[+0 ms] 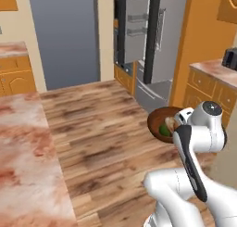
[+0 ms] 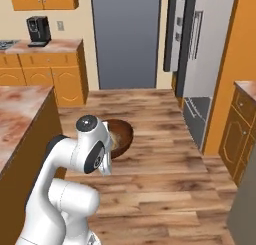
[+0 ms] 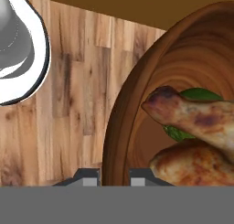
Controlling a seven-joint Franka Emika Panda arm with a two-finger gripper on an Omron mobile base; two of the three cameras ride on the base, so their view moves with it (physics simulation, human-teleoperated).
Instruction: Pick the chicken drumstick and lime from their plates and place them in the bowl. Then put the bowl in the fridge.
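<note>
The tool (image 3: 114, 175) is clenched on the rim of the round, wood-grained bowl (image 3: 137, 109). Inside lie the lumpy browned chicken drumstick (image 3: 196, 118) and smooth green lime (image 3: 199, 95).

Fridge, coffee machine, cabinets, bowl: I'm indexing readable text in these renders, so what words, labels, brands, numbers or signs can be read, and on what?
None: no readable text in any view.
Fridge: plain steel doors, no badge.
Coffee machine: dark, no legible marking.
Wall plate beside it: blank.
Cabinets: plain orange fronts.
Bowl with chicken drumstick and lime, held in the claw: unmarked.
</note>
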